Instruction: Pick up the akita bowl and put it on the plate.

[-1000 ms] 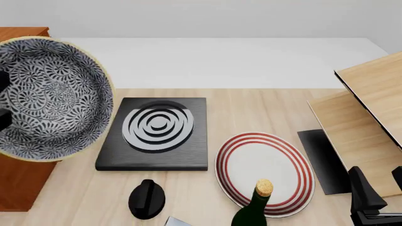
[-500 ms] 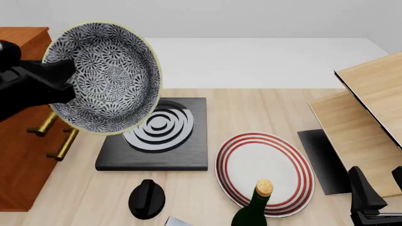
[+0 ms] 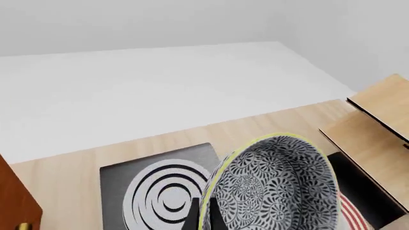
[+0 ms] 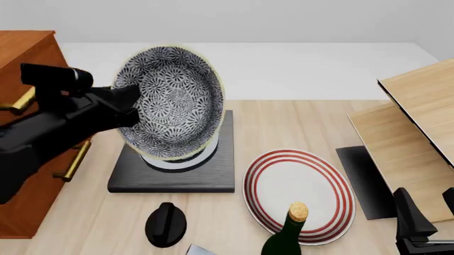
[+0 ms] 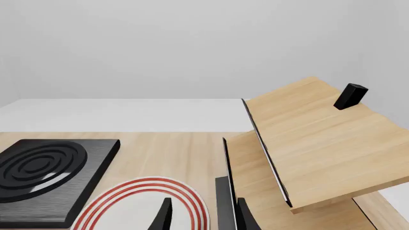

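I am clamping my left claw (image 4: 131,109) on the rim of the bowl (image 4: 170,103), carrying it tilted above the burner (image 4: 177,149) to clear it toward the plate (image 4: 298,188). My right claw (image 5: 201,215) is idling open near the plate

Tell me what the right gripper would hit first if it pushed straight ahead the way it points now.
Probably the plate: the right gripper aims forward and low with the plate's red-ringed rim just ahead of its fingertips. The dark slab beside it is close too; depth is unclear.

Open tabletop separates the burner (image 4: 177,151) from the plate (image 4: 298,188); a green bottle (image 4: 287,236) stands against the plate's near rim, wooden shelving (image 4: 411,138) flanking its right.
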Controlling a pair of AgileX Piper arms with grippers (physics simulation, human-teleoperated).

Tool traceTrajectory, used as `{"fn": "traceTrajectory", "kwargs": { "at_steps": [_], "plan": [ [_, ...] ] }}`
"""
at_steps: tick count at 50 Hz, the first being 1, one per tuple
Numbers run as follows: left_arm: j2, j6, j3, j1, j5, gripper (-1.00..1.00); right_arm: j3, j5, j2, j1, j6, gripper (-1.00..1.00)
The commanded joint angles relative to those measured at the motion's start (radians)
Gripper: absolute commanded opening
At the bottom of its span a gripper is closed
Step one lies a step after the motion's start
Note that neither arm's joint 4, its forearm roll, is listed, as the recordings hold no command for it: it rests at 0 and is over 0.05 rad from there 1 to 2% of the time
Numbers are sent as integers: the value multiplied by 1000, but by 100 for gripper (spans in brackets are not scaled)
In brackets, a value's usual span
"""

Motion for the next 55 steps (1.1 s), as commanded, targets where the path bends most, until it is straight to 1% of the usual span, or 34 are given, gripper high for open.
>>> {"fn": "traceTrajectory", "kwargs": {
  "at_steps": [1, 2, 6, 7, 8, 10, 11, 13, 15, 17, 27, 31, 33, 35, 36, 43, 45, 46, 47, 49, 51, 55],
  "plan": [
    [66, -78, 2, -69, -69, -100, 0, 0, 0, 0, 0, 100],
    [71, -63, 0, -69, -71, -100, 0, 0, 0, 0, 0, 100],
    [117, -66, -3, -90, -89, -100, 0, 0, 0, 0, 0, 100],
    [136, -93, 2, -96, -105, -100, 0, 0, 0, 0, 0, 100],
    [146, -82, 3, -96, -113, -100, 0, 0, 0, 0, 0, 100],
    [179, -103, 15, -112, -145, -100, 0, 0, 0, 0, 0, 100],
    [188, -97, 12, -112, -150, -100, 0, 0, 0, 0, 0, 100],
    [205, -119, 10, -128, -161, -100, 0, 0, 0, 0, 0, 100],
    [226, -112, 10, -136, -176, -100, 0, 0, 0, 0, 0, 100],
    [233, -140, 29, -148, -201, -100, 0, 0, 0, 0, 0, 100],
    [314, -187, 34, -192, -269, -100, 0, 0, 0, 0, 0, 100],
    [326, -189, 23, -205, -269, -100, 0, 0, 0, 0, 0, 100],
    [331, -212, 22, -212, -277, -100, 0, 0, 0, 0, 0, 100],
    [341, -205, 15, -220, -280, -100, 0, 0, 0, 0, 0, 100],
    [346, -216, 15, -222, -283, -100, 0, 0, 0, 0, 0, 100],
    [376, -223, 10, -240, -300, -100, 0, 0, 0, 0, 0, 100],
    [382, -235, 6, -243, -300, -100, 0, 0, 0, 0, 0, 100],
    [392, -257, 9, -241, -312, -100, 0, 0, 0, 0, 0, 100],
    [398, -263, 6, -240, -315, -100, 0, 0, 0, 0, 0, 100],
    [416, -256, 2, -239, -324, -100, 0, 0, 0, 0, 0, 100],
    [423, -274, 7, -245, -335, -100, 0, 0, 0, 0, 0, 100],
    [443, -279, 12, -259, -352, -100, 0, 0, 0, 0, 0, 100]
  ]
}}
